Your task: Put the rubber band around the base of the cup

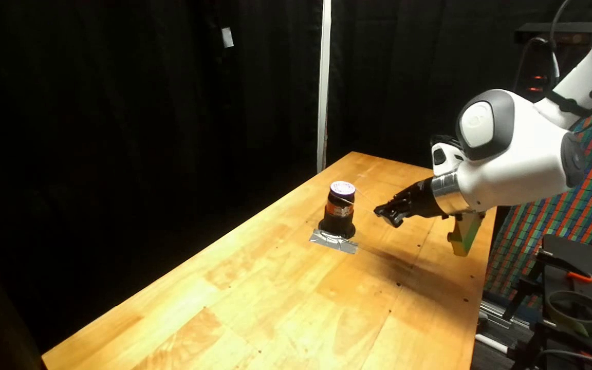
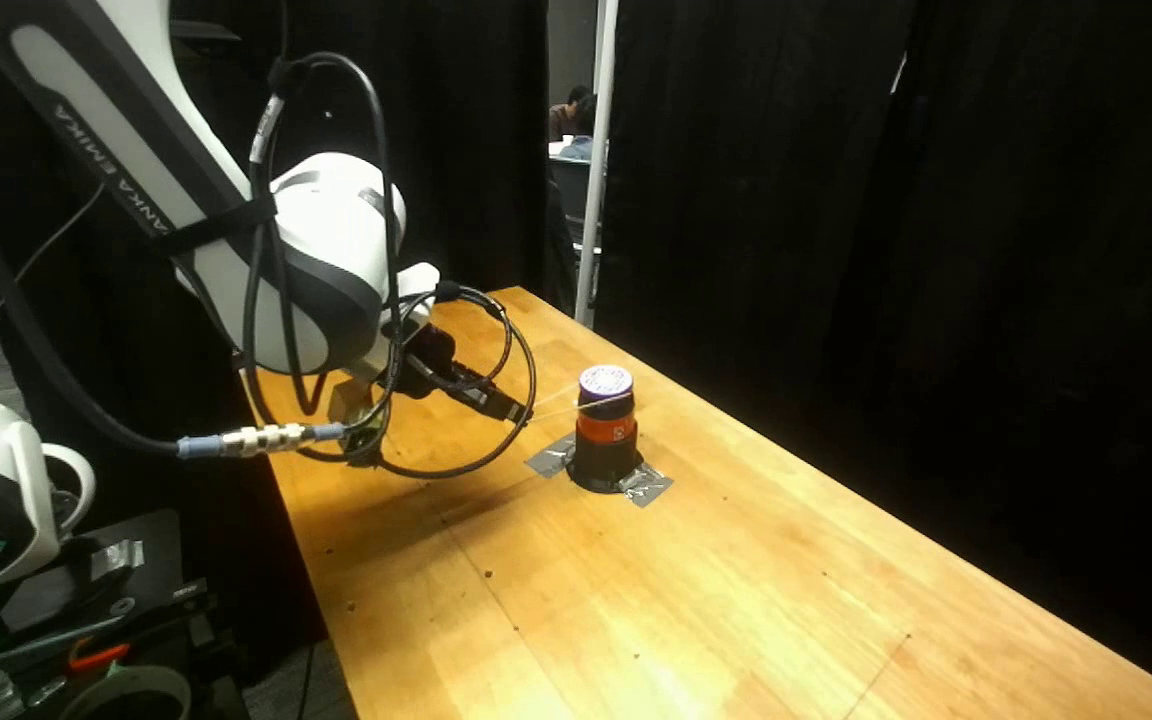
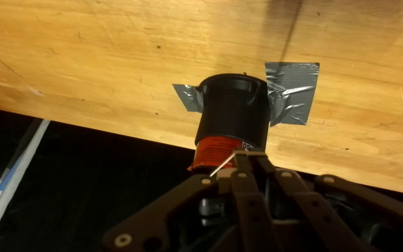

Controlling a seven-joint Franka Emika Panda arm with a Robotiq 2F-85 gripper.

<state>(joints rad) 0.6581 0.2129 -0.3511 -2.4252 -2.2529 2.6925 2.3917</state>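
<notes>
Gripper: fingers were pressed together, pinching one end of the rubber band.
Rubber band: ran taut from the fingertips around the upper part of the cup, just below its white top.
Cup: stood upright on the wooden table, grey tape at its foot.

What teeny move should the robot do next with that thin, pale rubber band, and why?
Probably lower the shut black gripper a little, band still pinched: the thin, pale rubber band stretches from it around the black cylindrical cup, but crosses above the orange label. It should go around the cup's wide black base, which is lower.
</notes>
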